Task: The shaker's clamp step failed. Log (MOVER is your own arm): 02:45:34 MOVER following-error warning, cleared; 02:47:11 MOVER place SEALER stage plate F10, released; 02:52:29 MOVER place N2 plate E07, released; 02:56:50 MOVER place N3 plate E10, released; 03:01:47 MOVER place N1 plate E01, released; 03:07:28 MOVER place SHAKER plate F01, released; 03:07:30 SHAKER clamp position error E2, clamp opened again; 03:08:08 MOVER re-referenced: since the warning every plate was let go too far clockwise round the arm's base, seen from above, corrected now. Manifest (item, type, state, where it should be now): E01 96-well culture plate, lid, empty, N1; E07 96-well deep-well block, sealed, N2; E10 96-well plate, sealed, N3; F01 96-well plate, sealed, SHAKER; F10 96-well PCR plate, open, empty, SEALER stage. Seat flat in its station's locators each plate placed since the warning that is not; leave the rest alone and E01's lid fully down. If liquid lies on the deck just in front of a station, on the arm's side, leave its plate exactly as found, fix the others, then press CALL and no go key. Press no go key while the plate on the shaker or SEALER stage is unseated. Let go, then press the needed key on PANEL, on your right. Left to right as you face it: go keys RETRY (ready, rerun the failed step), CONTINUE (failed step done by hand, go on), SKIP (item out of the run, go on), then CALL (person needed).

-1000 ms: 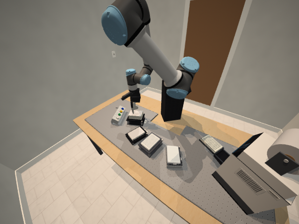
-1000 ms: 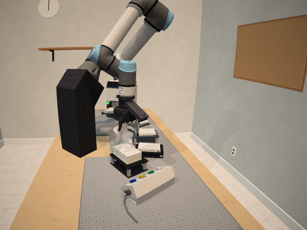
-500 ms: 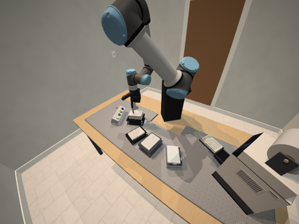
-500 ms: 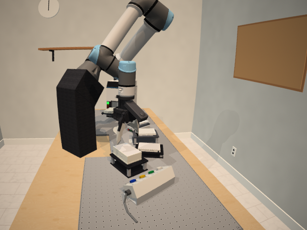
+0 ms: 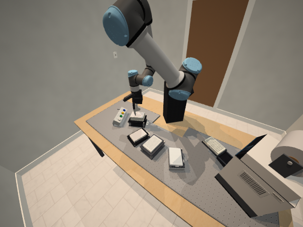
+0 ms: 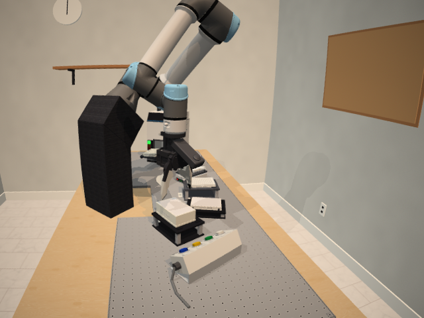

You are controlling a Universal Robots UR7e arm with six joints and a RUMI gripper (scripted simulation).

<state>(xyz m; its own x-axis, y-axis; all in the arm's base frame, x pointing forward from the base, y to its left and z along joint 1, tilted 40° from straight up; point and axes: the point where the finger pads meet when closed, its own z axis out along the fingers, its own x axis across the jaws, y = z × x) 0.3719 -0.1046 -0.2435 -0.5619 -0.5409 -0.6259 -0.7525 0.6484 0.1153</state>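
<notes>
My gripper is open and empty. It hangs fingers down just above the white sealed plate on the black shaker stand. In the exterior view the fingers straddle the air over the far end of this plate, which looks turned a little against its stand. The PANEL box with its coloured keys stands right beside the shaker; it also shows in the exterior view.
Along the mat lie a lidded plate in a black nest, a deep-well block, a white plate and an open plate on the stage before the large sealer. The arm's black pedestal stands behind.
</notes>
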